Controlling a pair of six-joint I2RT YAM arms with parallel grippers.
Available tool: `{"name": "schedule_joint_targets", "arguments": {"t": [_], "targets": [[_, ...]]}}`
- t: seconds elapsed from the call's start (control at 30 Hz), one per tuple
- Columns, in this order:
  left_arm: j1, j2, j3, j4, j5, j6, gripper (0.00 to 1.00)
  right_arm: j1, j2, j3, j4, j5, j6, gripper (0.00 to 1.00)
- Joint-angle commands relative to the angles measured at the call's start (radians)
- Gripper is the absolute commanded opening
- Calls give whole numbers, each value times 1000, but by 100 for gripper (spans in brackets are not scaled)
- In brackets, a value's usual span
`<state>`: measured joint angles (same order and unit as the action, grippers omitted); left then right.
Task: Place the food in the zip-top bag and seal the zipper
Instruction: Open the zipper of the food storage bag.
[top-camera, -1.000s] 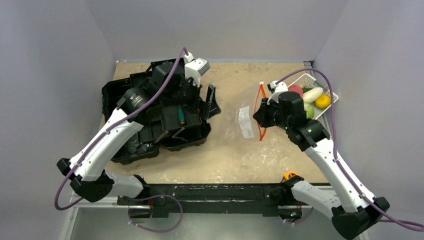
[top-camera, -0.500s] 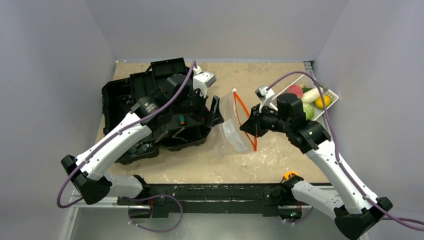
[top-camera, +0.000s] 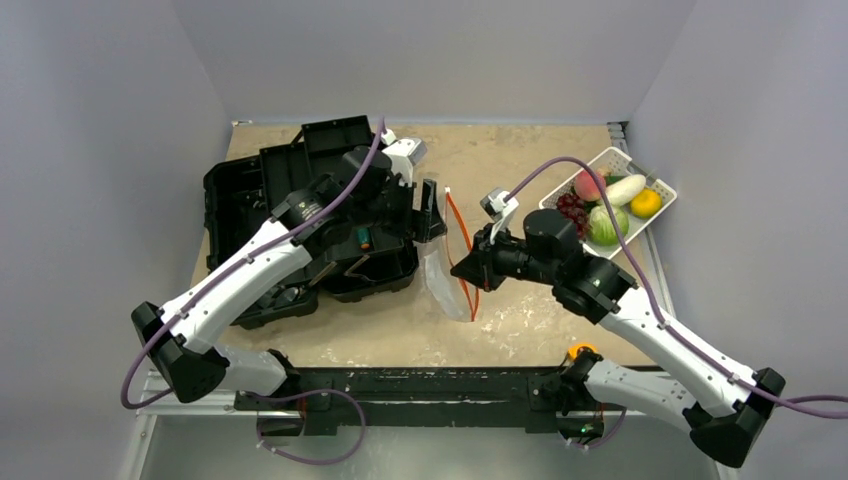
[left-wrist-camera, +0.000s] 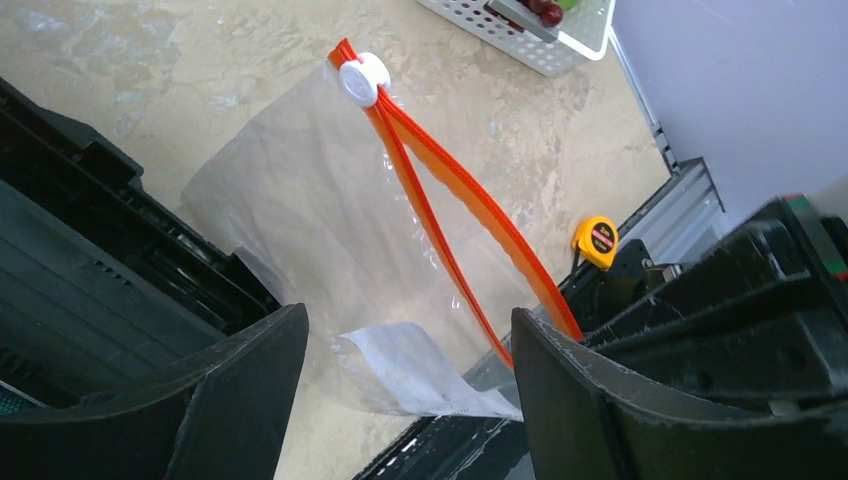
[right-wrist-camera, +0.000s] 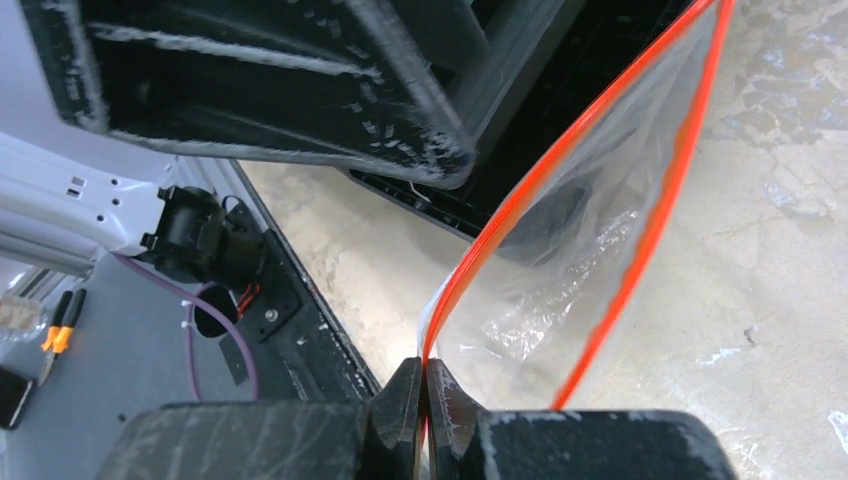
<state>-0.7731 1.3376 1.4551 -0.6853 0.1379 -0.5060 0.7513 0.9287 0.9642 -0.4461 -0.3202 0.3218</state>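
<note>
The clear zip-top bag (top-camera: 440, 275) hangs off the table at centre, its mouth spread open. My right gripper (top-camera: 468, 270) is shut on one side of the orange-red zipper (right-wrist-camera: 560, 140), pinched at the fingertips (right-wrist-camera: 424, 375). The zipper's white slider (left-wrist-camera: 363, 80) sits at the strip's far end. My left gripper (left-wrist-camera: 408, 325) is open, one finger on each side of the bag (left-wrist-camera: 300, 230) near its white label (left-wrist-camera: 420, 375), touching nothing I can see. The food (top-camera: 605, 205) lies in the white basket (top-camera: 612, 155) at the back right.
An open black toolbox (top-camera: 300, 230) fills the left half of the table, with a green-handled screwdriver (top-camera: 360, 237) inside, right next to the left gripper. A yellow tape measure (top-camera: 580, 350) lies at the near edge on the right.
The right arm has carried the bag left, away from the basket, toward the toolbox. The left gripper has come down to meet the bag, and its jaws have narrowed somewhat.
</note>
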Motion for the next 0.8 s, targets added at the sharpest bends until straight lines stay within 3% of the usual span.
{"name": "schedule_joint_targets", "arguments": {"t": [0.0, 0.2, 0.3, 0.43, 0.77], "targets": [[-3, 29, 58, -33, -75, -54, 72, 72, 14, -14, 127, 160, 34, 0], [-28, 49, 65, -42, -86, -26, 62, 184, 56, 28, 140, 345, 43, 0], [-50, 51, 69, -49, -96, -4, 51, 205, 75, 47, 139, 374, 50, 0], [-85, 61, 78, -74, -133, 25, 44, 234, 92, 63, 126, 437, 63, 0], [-117, 97, 89, -102, -195, 56, 32, 284, 113, 105, 111, 476, 82, 0]]}}
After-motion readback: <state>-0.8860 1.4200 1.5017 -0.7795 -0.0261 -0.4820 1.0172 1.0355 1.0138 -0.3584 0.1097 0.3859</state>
